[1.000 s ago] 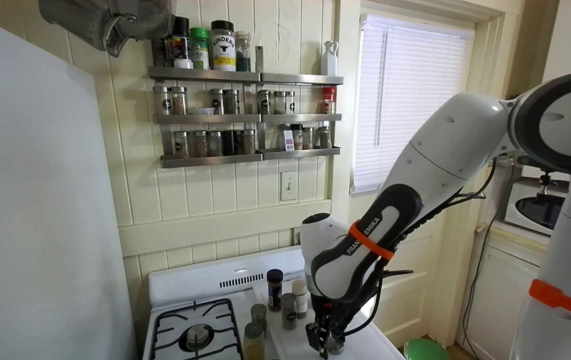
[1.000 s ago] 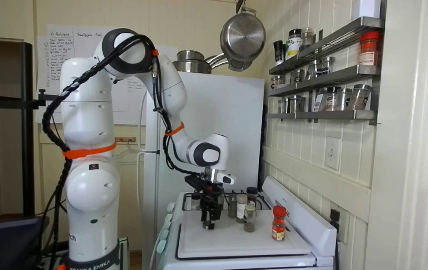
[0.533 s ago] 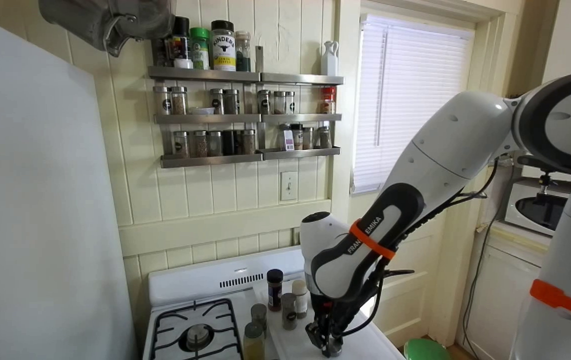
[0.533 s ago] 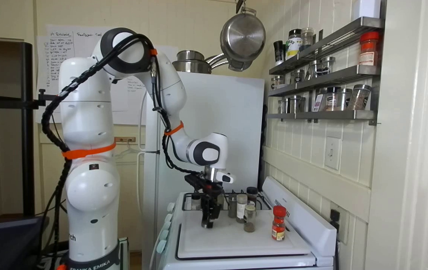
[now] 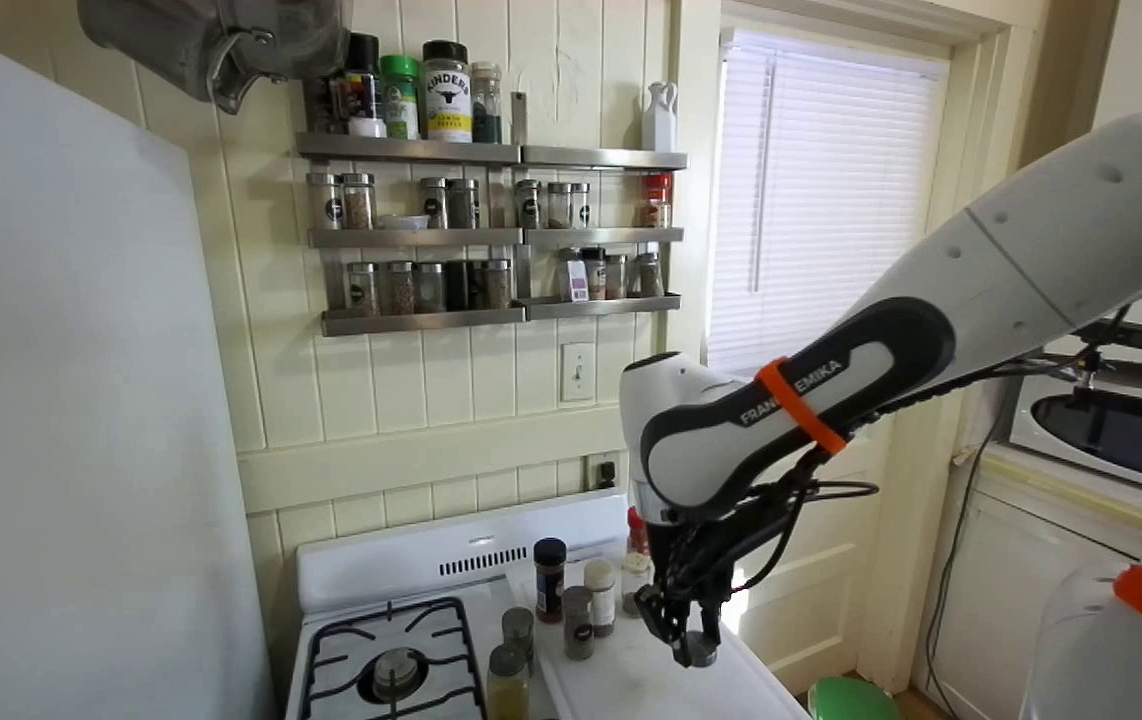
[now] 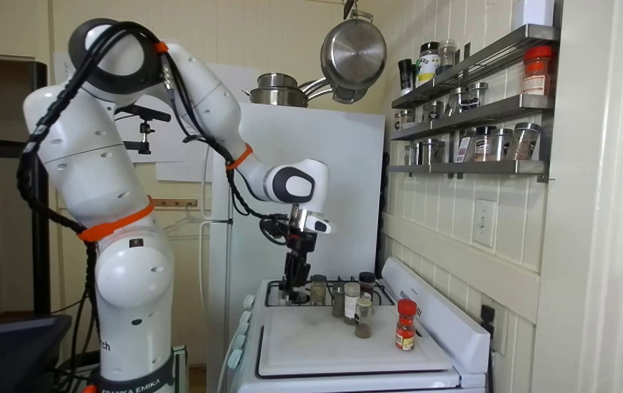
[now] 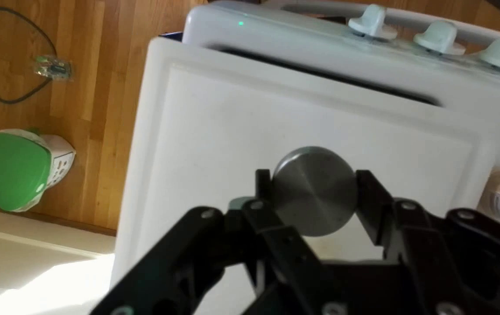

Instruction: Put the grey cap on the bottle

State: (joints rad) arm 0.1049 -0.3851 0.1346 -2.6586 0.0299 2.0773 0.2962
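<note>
My gripper (image 7: 315, 186) is shut on the round grey metal cap (image 7: 315, 199), one finger at each side of its rim. In an exterior view my gripper (image 5: 696, 640) holds the cap (image 5: 702, 650) above the white board (image 5: 631, 690). My gripper (image 6: 292, 289) also shows in an exterior view, where the cap is hard to make out. A clear glass bottle with a pale top and no grey cap (image 6: 363, 319) stands upright on the board. It also shows as a pale-topped bottle (image 5: 636, 583) behind the gripper. The gripper and cap are apart from it.
A red-capped bottle (image 6: 405, 327) stands near the back panel. Several other spice jars, such as a black-capped one (image 5: 550, 580) and a white-topped one (image 5: 600, 597), stand close together. A burner grate (image 5: 391, 655) lies beside the board. The refrigerator (image 6: 339, 218) stands beyond the stove.
The gripper was down around the cap on the board, open at first, then closing on it. It has risen with the cap, and the arm has drawn back.
</note>
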